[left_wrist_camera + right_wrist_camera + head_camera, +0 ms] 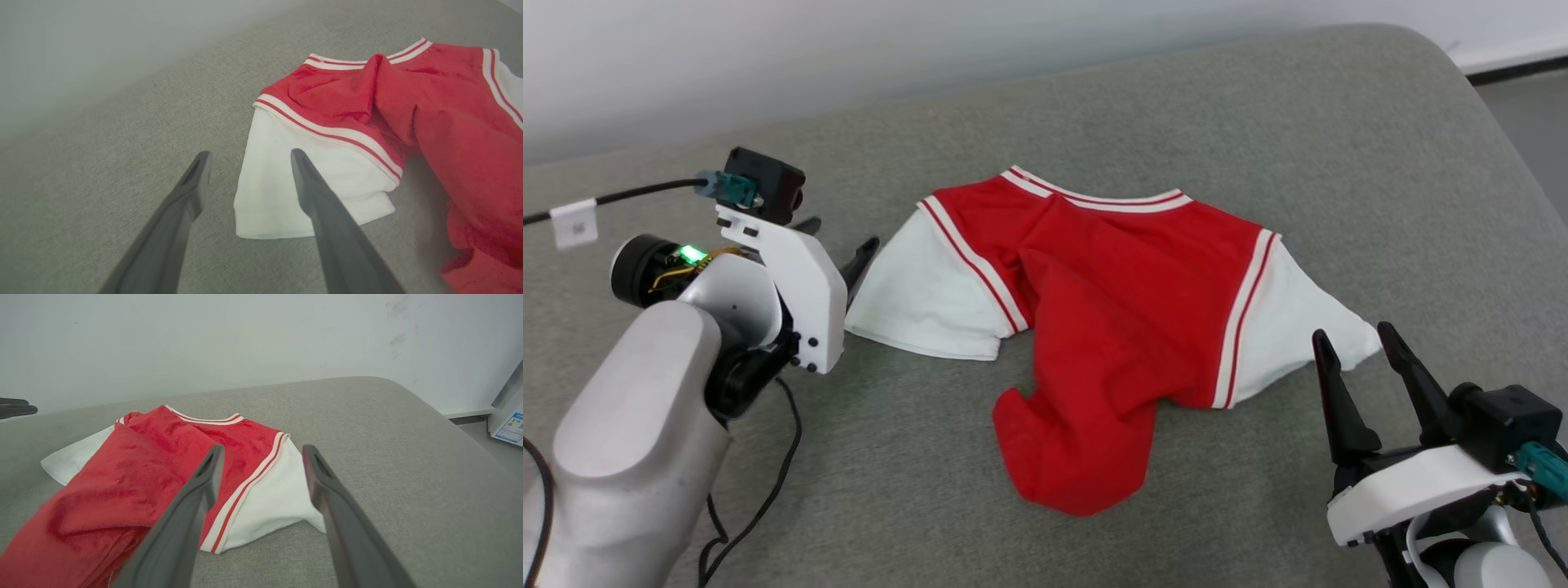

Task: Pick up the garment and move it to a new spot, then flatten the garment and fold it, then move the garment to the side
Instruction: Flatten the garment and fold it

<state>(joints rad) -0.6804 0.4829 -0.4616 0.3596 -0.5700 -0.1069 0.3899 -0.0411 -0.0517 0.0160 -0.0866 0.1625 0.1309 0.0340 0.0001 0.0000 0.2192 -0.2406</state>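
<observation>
Currently, one item in hand: the garment [1127, 327], lying crumpled near the middle of the bench [1258, 122], collar toward the far wall, white sleeves spreading left and right, red body bunching into a twisted lobe toward the robot.

- Left gripper [841, 241]: hovering just beside the left sleeve's edge, fingers [327, 220] standing wide, holding nothing.
- Right gripper [1354, 335]: hovering at the right sleeve's tip, fingers wide, holding nothing.
- Step, as judged: an approach for a two-handed grasp is going on. The garment is not lying flat and is not folded, so most of the task is remaining. Whether this is the first pick-up or the start of flattening, I cannot tell.
- Next move, as judged: each gripper is needing to come down over its own sleeve or shoulder seam, pinch a single layer against the soft top, then lift evenly so the red lobe is hanging free.
- Surface: grey woven upholstery, padded, with a rounded far corner.
- Room: pale wall [849, 49] running behind; white skirting [1511, 51] and grey floor [1531, 114] showing at the right; a labelled box [508, 424] standing beyond the corner.
</observation>
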